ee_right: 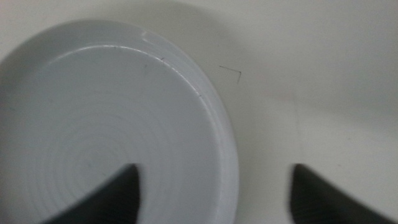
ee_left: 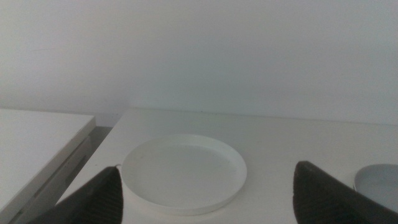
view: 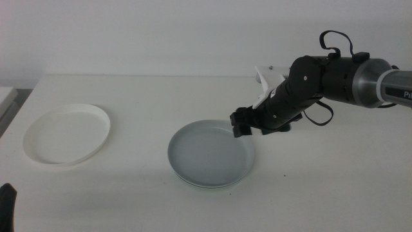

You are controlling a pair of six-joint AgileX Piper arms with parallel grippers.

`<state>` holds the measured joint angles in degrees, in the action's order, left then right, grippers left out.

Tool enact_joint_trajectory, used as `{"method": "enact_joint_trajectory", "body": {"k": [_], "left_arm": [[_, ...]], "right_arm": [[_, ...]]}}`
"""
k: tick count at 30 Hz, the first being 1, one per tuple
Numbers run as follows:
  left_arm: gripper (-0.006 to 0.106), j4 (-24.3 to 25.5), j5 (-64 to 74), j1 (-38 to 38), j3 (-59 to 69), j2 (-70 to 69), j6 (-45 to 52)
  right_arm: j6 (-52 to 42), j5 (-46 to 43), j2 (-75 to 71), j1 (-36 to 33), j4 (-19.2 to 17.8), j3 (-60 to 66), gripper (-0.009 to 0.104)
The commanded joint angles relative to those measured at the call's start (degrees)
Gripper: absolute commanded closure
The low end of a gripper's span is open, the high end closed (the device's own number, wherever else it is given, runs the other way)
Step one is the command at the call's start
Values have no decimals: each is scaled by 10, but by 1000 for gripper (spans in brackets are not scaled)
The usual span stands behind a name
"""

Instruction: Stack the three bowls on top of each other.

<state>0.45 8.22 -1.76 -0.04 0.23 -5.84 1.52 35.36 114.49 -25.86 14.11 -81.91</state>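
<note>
- Round shallow matte grey bowl (view: 211, 153) sits at centre of the white surface (view: 129, 200), nested on a second bowl whose pale rim (view: 207, 185) shows under its near edge; looks like the pale mint green one, colour hard to confirm.
- Round shallow matte white bowl (view: 67, 134) sits alone at 9 o'clock from the stack, well apart, upright, nothing in it.
- Right end effector (view: 241, 124) hovers over the stack's rim at about 1 o'clock; the arm comes in from 3 o'clock.
- Right wrist view: jaws spread wide, nothing held, straddling the grey bowl's rim (ee_right: 219, 134) — one jaw over the inside, one over bare surface. Can't tell if either touches.
- Left end effector (view: 6, 205) waits at the picture's bottom-left edge. Left wrist view: jaws wide, empty, white bowl (ee_left: 183, 172) between them further off.
- Judgement: two of three stacked; the white bowl is not yet on top.
- Risk: the right end effector is close to the rim. A sideways or downward drift could clip it and slide or tip the top bowl off the lower one; low rims give little hold.
- Risk: a thin upright rim is a small target. An off-centre pinch on the white bowl could let it rotate or slip in transit.
- Risk: both arms reaching the centre together could collide.
</note>
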Motion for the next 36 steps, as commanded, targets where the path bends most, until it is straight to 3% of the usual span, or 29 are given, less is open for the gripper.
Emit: {"method": "enact_joint_trajectory", "body": {"k": [1, 2, 3, 9, 13, 16, 19, 26, 36], "left_arm": [[7, 1, -10, 1, 0, -2, -1], [7, 1, -10, 1, 0, -2, -1], [7, 1, -10, 1, 0, -2, -1], [7, 1, -10, 1, 0, -2, -1], [7, 1, -11, 1, 0, -2, -1], [7, 1, -12, 1, 0, -2, -1], [7, 1, -12, 1, 0, -2, -1], [7, 1, -12, 1, 0, -2, -1], [7, 1, -12, 1, 0, -2, -1]], "right_arm": [[-4, 12, -13, 2, -15, 1, 18], [-11, 23, -20, 2, -20, 1, 6], [-25, 38, -32, 2, -23, 1, 2], [-79, 131, -173, 11, -35, 8, 3], [-114, 103, -318, 13, -47, 86, 3], [-161, 55, -439, 13, -18, 187, 3], [-203, 17, -554, 13, 33, 254, 3], [-270, 46, -633, 13, 117, 236, 3], [-274, 64, -633, 13, 131, 235, 3]]}}
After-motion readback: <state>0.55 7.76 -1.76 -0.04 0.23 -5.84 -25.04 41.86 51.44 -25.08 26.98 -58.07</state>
